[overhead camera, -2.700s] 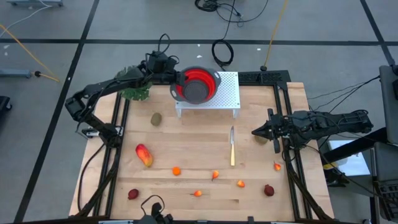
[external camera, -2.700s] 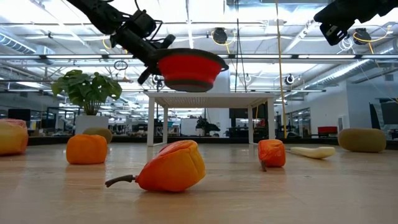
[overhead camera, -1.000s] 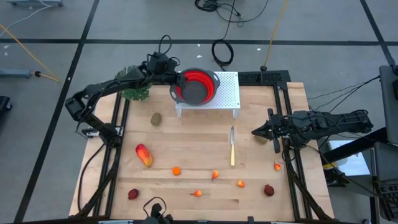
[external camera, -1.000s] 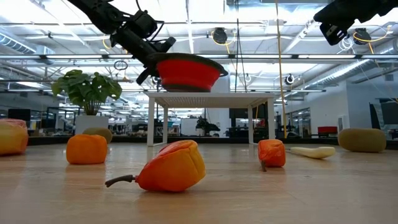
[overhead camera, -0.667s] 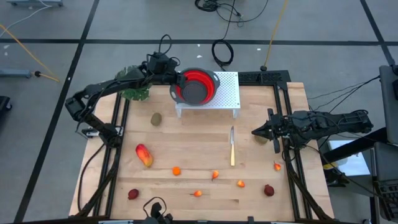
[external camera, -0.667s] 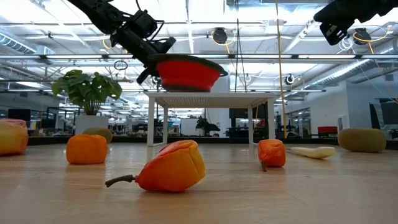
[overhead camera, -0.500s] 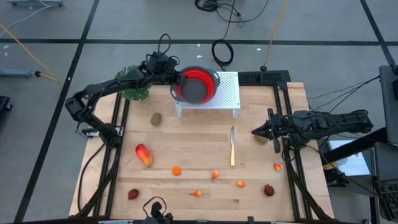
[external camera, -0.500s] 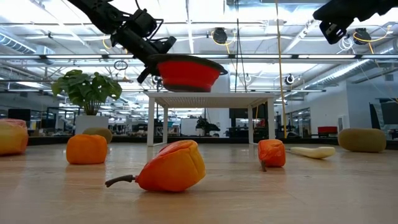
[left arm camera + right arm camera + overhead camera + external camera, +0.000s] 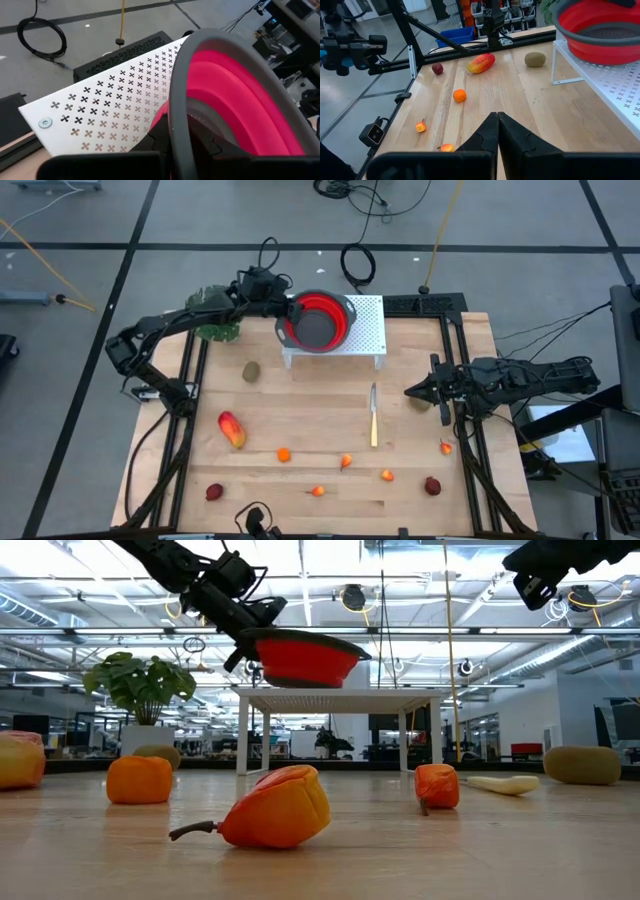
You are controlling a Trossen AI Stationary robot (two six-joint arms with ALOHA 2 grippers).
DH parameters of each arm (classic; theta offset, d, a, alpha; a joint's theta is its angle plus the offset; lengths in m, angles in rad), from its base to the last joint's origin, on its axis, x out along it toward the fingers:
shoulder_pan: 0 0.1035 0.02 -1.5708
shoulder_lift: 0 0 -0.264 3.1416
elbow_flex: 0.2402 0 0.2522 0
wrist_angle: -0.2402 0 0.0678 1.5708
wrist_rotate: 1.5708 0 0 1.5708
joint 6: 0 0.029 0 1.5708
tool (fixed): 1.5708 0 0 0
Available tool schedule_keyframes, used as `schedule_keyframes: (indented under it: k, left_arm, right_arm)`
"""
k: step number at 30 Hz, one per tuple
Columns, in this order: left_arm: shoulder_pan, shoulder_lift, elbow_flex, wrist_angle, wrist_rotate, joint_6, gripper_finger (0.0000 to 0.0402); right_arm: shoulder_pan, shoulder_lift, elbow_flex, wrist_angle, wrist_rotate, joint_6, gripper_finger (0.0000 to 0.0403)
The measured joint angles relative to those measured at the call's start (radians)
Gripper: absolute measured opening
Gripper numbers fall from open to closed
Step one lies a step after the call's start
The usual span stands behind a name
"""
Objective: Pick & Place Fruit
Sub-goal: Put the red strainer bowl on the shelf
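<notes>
Left jaws (image 9: 284, 311) clamped on empty red bowl's (image 9: 318, 319) rim above white rack (image 9: 366, 330); right jaws (image 9: 410, 392) clenched, empty.

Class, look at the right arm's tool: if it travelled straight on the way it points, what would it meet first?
The right tool, shut and empty, points across the table. Its line looks free; the brown oval fruit may lie near it, though height is unclear.

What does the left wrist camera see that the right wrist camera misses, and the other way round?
Only the left wrist view shows the left gripper clamped on the red bowl's grey rim, plus a coiled cable on the floor. Only the right wrist view shows the right gripper shut and empty, and fruit on the table: a red-yellow one, a brown one, small orange ones. Both show the bowl and the white rack.
</notes>
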Motion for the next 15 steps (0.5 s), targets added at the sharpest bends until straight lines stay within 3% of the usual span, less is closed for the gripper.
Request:
schedule_keyframes:
  k: [15]
  left_arm:
    - [0.0, 0.0, 0.0, 0.002, -0.028, 0.019, 0.0031]
  right_arm:
    - [0.0, 0.0, 0.0, 0.0, 0.0, 0.012, 0.0]
